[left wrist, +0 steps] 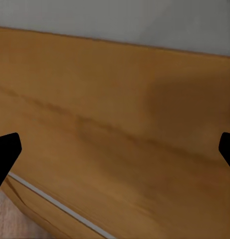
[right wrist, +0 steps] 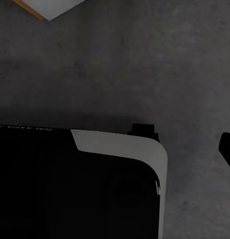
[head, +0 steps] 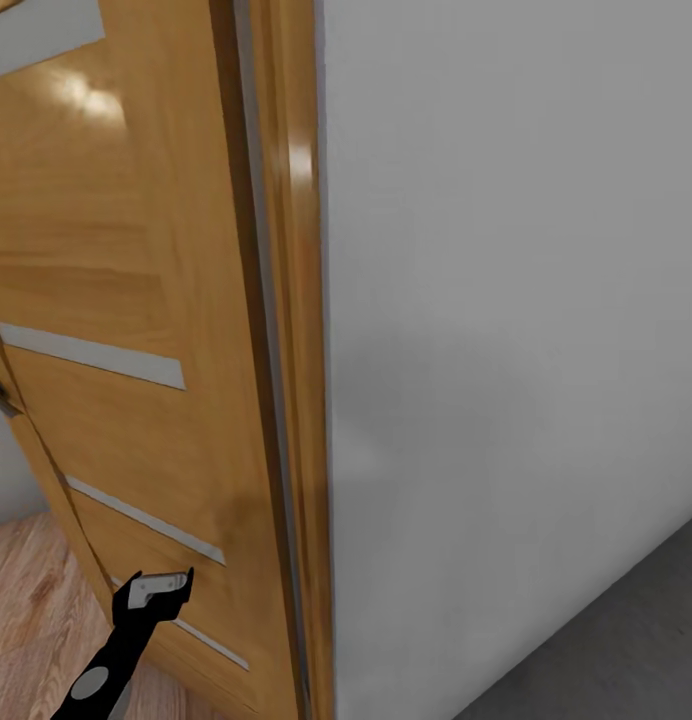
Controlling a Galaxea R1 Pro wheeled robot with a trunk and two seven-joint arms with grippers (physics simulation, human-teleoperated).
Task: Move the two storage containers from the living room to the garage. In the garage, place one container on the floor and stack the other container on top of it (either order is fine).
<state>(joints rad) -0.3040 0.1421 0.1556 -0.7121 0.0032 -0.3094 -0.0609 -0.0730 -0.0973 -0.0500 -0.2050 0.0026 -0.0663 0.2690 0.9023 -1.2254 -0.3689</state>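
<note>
Standing close before a wooden door (head: 116,300) and its frame, beside a pale grey wall (head: 516,350), the robot holds its left gripper (left wrist: 115,149) spread wide, the door panel right ahead of the jaws. The right gripper (right wrist: 187,139) hangs over the dark concrete floor (right wrist: 144,64), above the robot's black-and-white base (right wrist: 95,169); whether its jaws are apart I cannot tell.

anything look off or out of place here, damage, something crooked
Nothing looks damaged or spilled. The wooden door stands ajar beside its frame and the grey wall, so its tilt is just the swing. The left gripper is open, close to the door's lower panel. The concrete floor looks unmarked.
</note>
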